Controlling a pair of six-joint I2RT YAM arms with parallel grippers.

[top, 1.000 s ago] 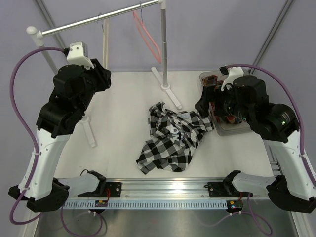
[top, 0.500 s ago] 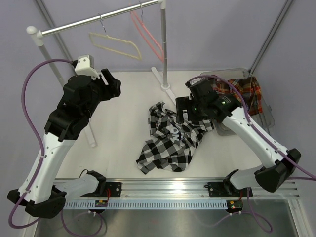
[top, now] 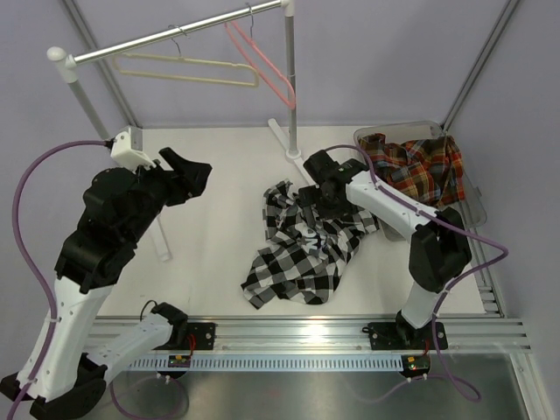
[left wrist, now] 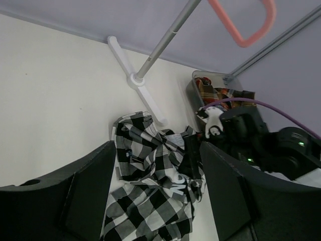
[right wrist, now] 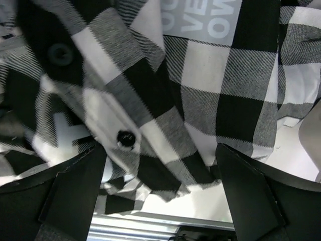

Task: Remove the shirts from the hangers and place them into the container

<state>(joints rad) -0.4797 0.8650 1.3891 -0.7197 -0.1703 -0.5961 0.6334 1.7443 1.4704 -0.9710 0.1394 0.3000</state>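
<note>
The black-and-white shirt (top: 302, 254) lies crumpled on the counter (top: 219, 227). The right pincer (right wrist: 160, 186) hangs just over it, spread wide, gripping nothing. The left pincer (left wrist: 158, 196) is raised at the left, parted and empty. Farther back, the plaid shirt (top: 416, 171) lies in the bin (top: 394, 130). The pink hanger (top: 271, 74) and the cream hanger (top: 188, 77) hang on the rail (top: 175, 33).

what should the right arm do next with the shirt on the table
Probably lower the right gripper and close on the black-and-white shirt: its jaws hang open over that fabric, which lies outside the bin, where the plaid shirt already sits.
</note>
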